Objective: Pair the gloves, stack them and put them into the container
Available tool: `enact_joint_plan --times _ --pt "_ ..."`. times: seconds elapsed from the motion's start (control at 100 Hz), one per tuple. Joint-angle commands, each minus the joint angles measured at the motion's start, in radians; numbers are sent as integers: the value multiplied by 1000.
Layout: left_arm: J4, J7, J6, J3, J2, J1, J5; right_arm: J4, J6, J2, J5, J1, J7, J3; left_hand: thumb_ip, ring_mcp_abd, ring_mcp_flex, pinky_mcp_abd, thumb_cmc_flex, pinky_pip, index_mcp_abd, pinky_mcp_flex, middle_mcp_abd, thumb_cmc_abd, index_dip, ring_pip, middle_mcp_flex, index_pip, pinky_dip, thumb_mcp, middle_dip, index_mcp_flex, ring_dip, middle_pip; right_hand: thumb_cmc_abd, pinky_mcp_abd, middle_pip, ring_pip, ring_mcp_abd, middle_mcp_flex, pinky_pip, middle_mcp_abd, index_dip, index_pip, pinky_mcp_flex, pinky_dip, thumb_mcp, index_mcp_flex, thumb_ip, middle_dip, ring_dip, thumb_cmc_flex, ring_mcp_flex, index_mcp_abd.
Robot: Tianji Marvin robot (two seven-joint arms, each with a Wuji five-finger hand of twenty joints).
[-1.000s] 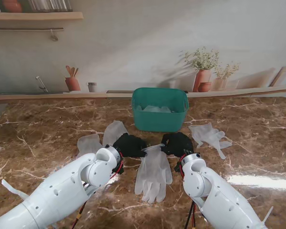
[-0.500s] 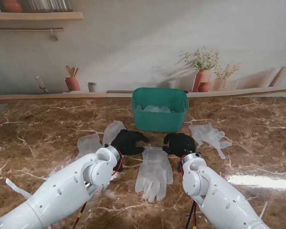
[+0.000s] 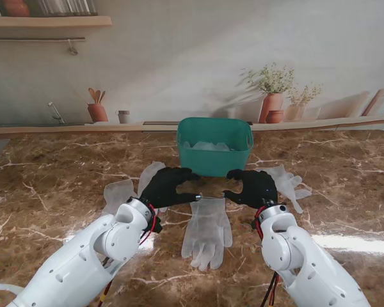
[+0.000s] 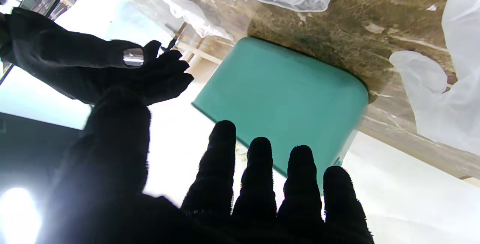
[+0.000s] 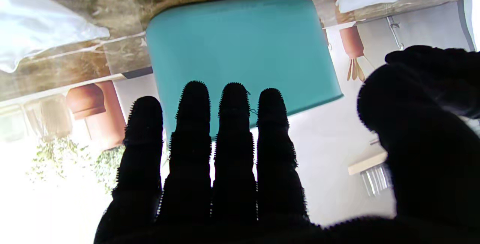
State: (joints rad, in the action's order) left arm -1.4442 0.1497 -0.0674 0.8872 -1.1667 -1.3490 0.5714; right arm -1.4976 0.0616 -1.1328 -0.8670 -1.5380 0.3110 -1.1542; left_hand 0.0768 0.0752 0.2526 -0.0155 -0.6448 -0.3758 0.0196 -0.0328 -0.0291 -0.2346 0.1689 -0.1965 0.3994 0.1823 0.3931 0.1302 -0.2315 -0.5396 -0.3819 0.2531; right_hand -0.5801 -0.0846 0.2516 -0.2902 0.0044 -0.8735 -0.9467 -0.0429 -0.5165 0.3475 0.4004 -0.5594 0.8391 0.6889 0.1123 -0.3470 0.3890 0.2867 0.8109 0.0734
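Observation:
A translucent white glove stack [image 3: 208,231] lies flat on the marble table, nearest to me, fingers pointing toward me. Two more white gloves [image 3: 120,192] [image 3: 151,175] lie to the left, partly behind my left hand. One more white glove [image 3: 285,183] lies on the right. The green container [image 3: 214,153] stands beyond them with something pale inside; it also fills the wrist views [image 4: 285,97] [image 5: 240,41]. My black-gloved left hand [image 3: 169,186] and right hand [image 3: 253,187] hover just beyond the stack's cuff, fingers spread, holding nothing.
A wooden ledge [image 3: 64,130] runs along the back of the table, carrying terracotta pots with plants [image 3: 272,102] on the right and a utensil pot [image 3: 97,110] on the left. The wall stands right behind the ledge.
Both hands have let go of the cuff of the middle glove stack, risen and moved apart, fingers spreading. The stack lies flat where it was.

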Motion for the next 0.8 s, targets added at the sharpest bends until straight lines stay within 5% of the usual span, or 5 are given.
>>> enact_joint_plan --times 0.0,0.34,0.52,0.79 --pt "-22 14 -25 21 11 -36 2 -41 -6 16 -12 -40 -20 -30 -36 -48 -50 44 -30 34 7 7 34 70 -25 32 -42 -25 -2 -136 18 45 17 -24 28 27 -35 37 -24 37 40 -7 23 -29 -25 31 -35 -32 -35 31 -35 -39 -44 8" --pt "-112 63 -143 156 20 -175 19 -158 -22 25 -94 -152 -16 -152 -47 -62 -44 44 42 21 9 13 38 129 -28 60 -35 -31 -26 -149 30 44 37 -47 57 32 -46 62 -31 51 78 -9 42 -33 -29 55 -100 -32 -59 55 -64 -50 -55 13" --pt "-134 95 -160 192 17 -224 19 -102 30 23 -92 -108 -9 -164 -47 -64 -39 45 30 20 16 10 35 122 -27 65 -25 -28 -37 -145 33 32 40 -50 30 14 -17 25 -19 30 40 -5 30 -8 -17 32 -57 -21 -53 29 -36 -14 -28 2" --pt "-161 89 -181 219 21 -249 24 97 122 30 -98 73 -32 -126 -46 -71 -40 47 17 27 16 7 38 121 -27 72 -26 -29 -49 -145 34 31 43 -53 -65 0 -1 -14 -15 27 10 2 21 3 -11 3 67 -24 -13 7 4 32 -13 -17"
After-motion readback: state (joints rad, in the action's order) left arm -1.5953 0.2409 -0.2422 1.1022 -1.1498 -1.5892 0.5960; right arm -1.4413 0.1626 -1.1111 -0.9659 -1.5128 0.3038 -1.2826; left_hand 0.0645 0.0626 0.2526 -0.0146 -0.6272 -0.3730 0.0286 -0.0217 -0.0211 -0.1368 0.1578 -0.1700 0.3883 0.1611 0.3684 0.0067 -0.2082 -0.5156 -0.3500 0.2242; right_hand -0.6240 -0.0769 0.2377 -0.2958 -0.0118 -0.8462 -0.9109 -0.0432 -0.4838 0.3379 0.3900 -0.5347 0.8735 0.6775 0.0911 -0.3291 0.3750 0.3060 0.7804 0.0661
